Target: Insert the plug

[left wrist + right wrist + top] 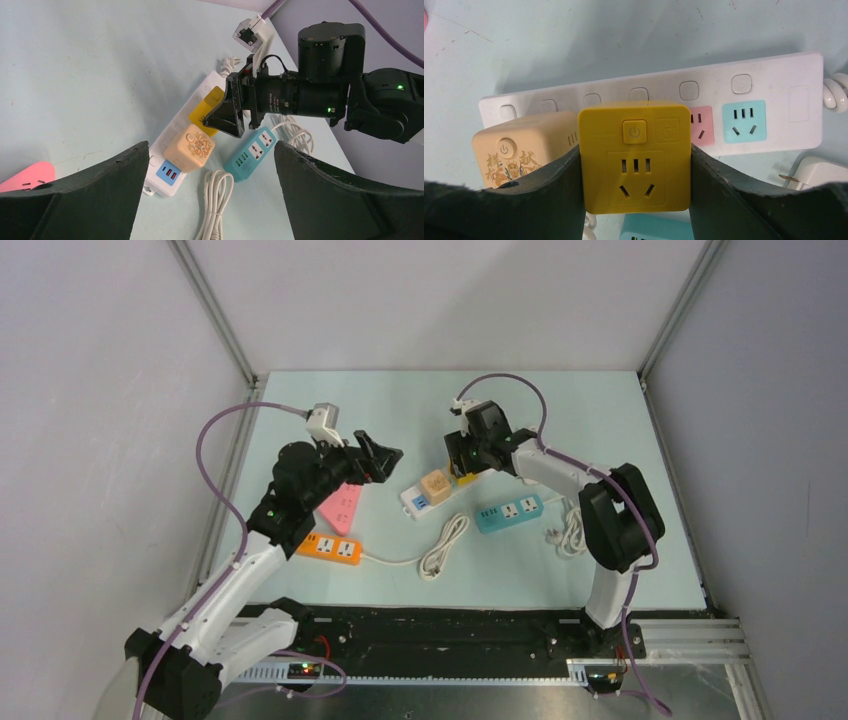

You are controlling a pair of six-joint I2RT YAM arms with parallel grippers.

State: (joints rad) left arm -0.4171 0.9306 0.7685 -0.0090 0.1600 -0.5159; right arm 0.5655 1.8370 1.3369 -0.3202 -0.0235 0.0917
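Dark fingers (549,200) of the right gripper (634,150) fill the bottom of the right wrist view, clamped on the two sides of the yellow plug (634,165), a cube with a power button and a socket face turned to the camera. It sits over the white power strip (774,85); whether its pins are seated cannot be told. At its 9 o'clock, touching or just beside it, a beige cube adapter (519,150) stands on the same strip. At its 3 o'clock lie a bare pink socket (700,125) and then a light-blue socket (744,121).

From above, the strip runs from 8 o'clock to 2 o'clock near the middle of the table (600,420), with the yellow cube toward the 2 o'clock end. A teal strip (509,512) lies at its 4 o'clock and a coiled cable (443,545) at 6 o'clock. The left gripper (383,462) hangs at the strip's 9 o'clock with its jaws spread wide and nothing between them, over a pink strip (340,507). An orange strip (330,548) lies at 6 o'clock of the pink one.
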